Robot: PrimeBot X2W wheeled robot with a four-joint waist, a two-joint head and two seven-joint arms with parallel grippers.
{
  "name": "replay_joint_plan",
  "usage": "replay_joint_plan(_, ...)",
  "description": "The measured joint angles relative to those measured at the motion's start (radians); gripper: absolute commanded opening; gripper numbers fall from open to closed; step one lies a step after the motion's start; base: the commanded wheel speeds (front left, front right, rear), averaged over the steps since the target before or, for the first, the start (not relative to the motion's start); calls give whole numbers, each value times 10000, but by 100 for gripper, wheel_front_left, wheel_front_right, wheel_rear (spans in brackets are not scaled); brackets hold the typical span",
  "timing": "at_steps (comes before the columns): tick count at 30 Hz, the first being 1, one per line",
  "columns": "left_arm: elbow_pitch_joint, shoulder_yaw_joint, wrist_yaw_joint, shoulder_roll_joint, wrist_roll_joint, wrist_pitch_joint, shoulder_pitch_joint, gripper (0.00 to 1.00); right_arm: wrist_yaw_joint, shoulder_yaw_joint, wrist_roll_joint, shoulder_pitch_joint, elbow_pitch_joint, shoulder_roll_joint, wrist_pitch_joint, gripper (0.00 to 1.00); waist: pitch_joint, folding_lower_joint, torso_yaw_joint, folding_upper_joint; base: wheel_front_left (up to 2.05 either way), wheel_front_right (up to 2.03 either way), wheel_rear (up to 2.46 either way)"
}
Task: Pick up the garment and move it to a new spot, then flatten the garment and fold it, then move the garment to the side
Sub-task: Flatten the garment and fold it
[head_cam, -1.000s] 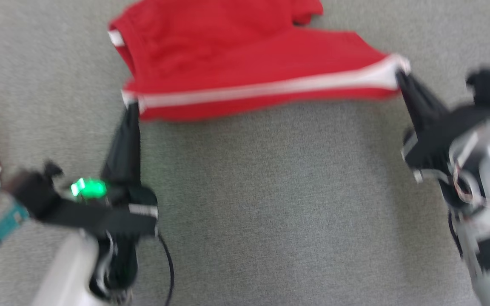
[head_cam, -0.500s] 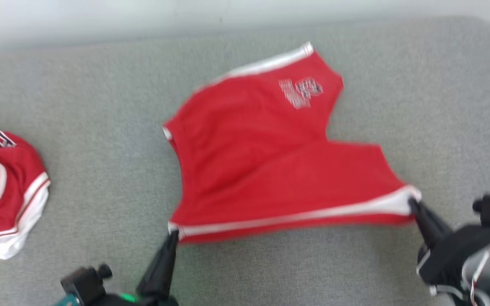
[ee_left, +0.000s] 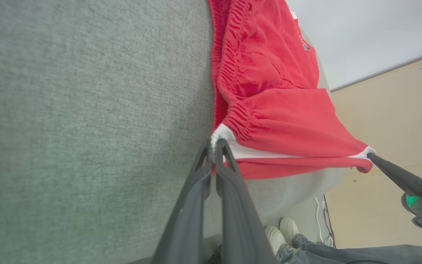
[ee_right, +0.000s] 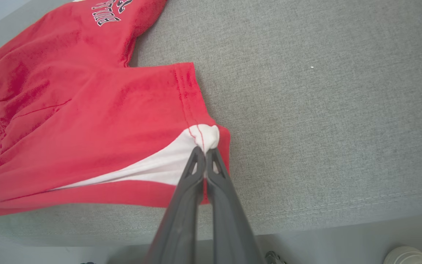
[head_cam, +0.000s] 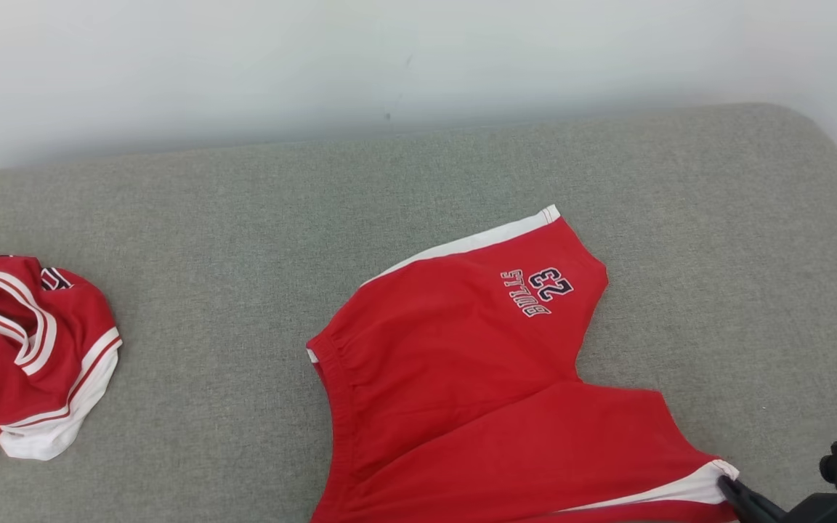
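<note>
the left gripper [ee_left: 214,143] is pinching the white corner at the waistband of the red shorts [head_cam: 462,378], its two fingers clamped together on the cloth — the right gripper [ee_right: 204,152] is likewise clenching the white-striped hem corner of one leg. the shorts are lying spread on the grey cushion [head_cam: 208,218] near its front edge, their near side stretching between both grips. another red garment [head_cam: 19,349] is sitting crumpled well apart at the left.

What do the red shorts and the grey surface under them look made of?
The red shorts: soft knit, probably cotton jersey, matte; gathered waistband and limp drape suggest it. The grey cushion: coarse woven upholstery, matte; speckled weave shows.
</note>
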State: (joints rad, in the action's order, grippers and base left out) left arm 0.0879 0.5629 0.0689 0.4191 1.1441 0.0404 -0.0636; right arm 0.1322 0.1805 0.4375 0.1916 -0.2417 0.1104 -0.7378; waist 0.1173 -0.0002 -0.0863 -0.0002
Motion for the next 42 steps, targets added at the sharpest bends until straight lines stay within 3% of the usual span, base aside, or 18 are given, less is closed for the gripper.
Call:
replay_joint_plan(5, -828, -201, 33, 19, 221, 257, -174, 0, -2, 314, 2, 36, -938, -144, -84, 0, -40, 1, 41, 1, 0, 0, 0)
replay_joint_plan(11, -1108, -203, 157, -355, 105, 453, 565, 0, -2, 257, -284, -925, -702, -13, 253, 0, 46, 2, 191, 2, 0, 0, 0)
replay_joint_plan(18, -474, -362, 171, -905, -169, 552, 2171, 0, -4, -232, -418, -2733, 593, 466, 178, 0, 437, 3, 378, 3, 0, 0, 0)
replay_joint_plan(31, 1503, -552, -353, -2184, -915, 1241, 4869, 0, -4, -1315, -558, -6626, 3854, 1164, 548, 0, 1748, 4, 858, 3, 0, 0, 0)
replay_joint_plan(42, 2633, -706, -489, -2836, -1162, 1733, 6049, 0, -4, -1684, -840, -8664, 5751, 1164, 1509, 0, 2564, 5, 1465, 4, 0, 0, 0)
